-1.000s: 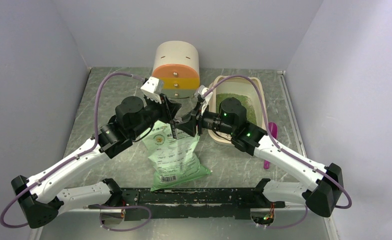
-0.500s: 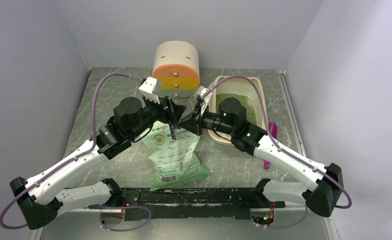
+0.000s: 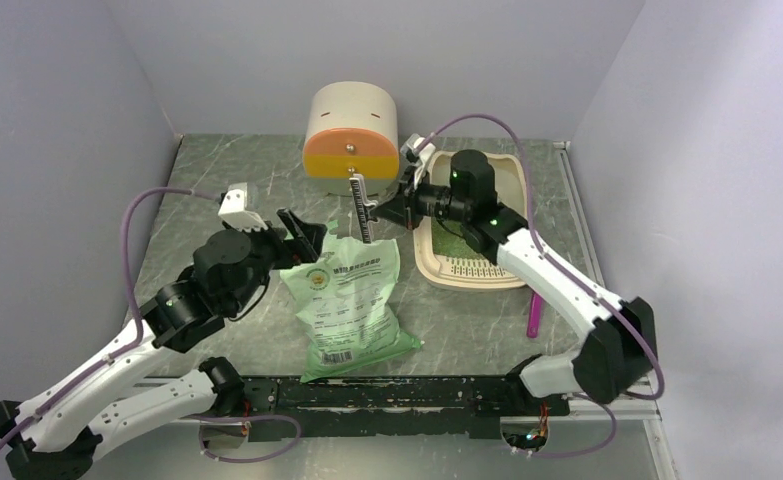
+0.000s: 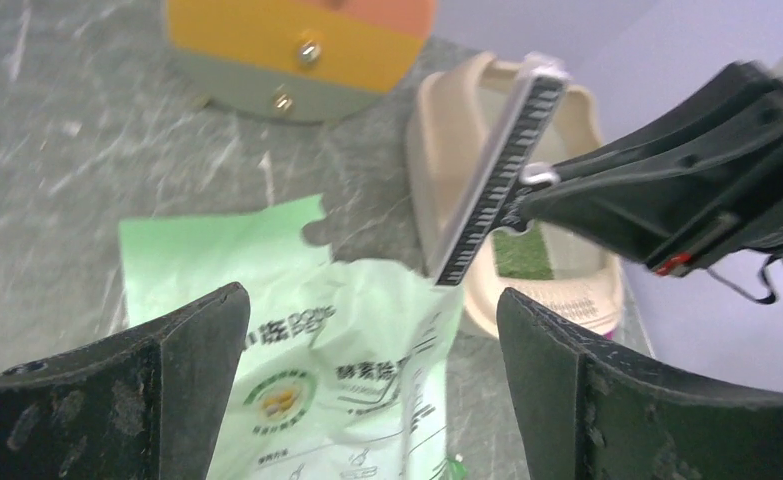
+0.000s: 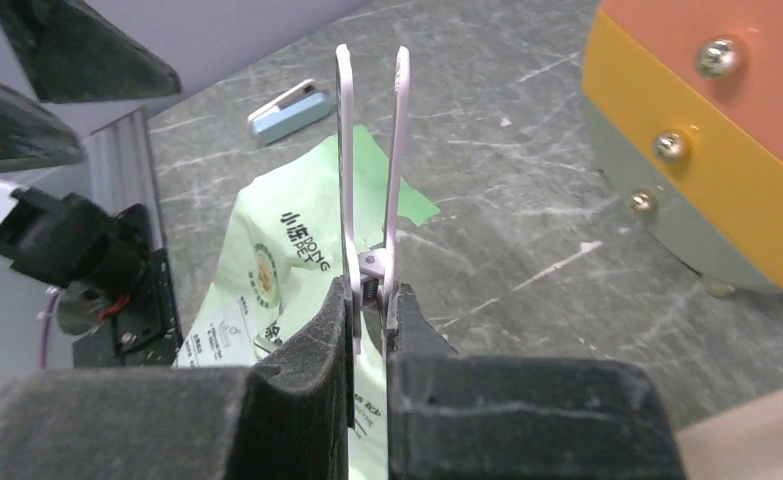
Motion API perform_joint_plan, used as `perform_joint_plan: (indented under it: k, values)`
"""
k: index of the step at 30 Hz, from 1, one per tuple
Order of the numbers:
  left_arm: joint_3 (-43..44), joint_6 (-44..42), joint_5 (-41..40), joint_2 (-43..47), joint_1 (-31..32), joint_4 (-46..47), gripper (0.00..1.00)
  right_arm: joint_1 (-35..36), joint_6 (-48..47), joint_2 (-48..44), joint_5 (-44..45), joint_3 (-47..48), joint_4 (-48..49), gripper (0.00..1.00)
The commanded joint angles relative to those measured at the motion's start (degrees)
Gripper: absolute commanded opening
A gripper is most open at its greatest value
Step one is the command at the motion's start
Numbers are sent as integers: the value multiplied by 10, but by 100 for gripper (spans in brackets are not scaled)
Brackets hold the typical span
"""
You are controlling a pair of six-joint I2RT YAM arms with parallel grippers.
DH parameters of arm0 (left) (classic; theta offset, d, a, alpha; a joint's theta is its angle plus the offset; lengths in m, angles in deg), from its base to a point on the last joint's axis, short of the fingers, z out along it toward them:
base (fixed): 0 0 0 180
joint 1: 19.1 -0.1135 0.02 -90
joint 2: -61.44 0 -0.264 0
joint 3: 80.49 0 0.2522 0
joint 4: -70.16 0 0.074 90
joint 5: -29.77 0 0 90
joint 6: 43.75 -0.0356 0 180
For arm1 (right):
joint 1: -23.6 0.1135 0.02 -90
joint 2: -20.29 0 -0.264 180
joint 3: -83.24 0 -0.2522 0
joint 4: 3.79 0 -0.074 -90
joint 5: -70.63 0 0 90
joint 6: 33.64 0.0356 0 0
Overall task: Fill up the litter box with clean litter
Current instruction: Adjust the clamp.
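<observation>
The beige litter box (image 3: 472, 278) stands at the back right, and the right arm reaches over it. Its floor is dark green, with a beige grate at the front end. A green printed bag (image 3: 352, 300) lies flat mid-table, its top end loose. My right gripper (image 5: 370, 300) is shut on a long white clip with black teeth (image 3: 362, 205), which it holds upright above the bag's top, clear of it. My left gripper (image 3: 302, 238) hangs open left of the bag's top, its jaws wide with nothing between them; from its own wrist view the bag (image 4: 347, 360) shows below them.
A round beige-and-orange drawer unit (image 3: 352, 130) stands at the back centre, just behind the clip. A magenta scoop (image 3: 534, 315) lies right of the litter box. A small blue-and-white clip (image 5: 287, 110) lies on the table beyond the bag. Walls close in on three sides.
My left gripper has opened wide and drawn back to the left, away from the bag's top. The right gripper has shut on the clip and carried it back through the air.
</observation>
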Motion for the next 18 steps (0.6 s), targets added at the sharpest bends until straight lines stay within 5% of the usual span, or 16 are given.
perform_joint_plan:
  k: [1,5,18]
  values:
    - [-13,124,-82,-23,3,-114,97,-22,-32,54,-206,55,54,0]
    - [4,123,-74,-79,3,-166,97,-23,-46,115,-268,110,51,0]
    - [-108,46,33,-80,-1,-51,97,-26,-63,224,-390,198,48,0]
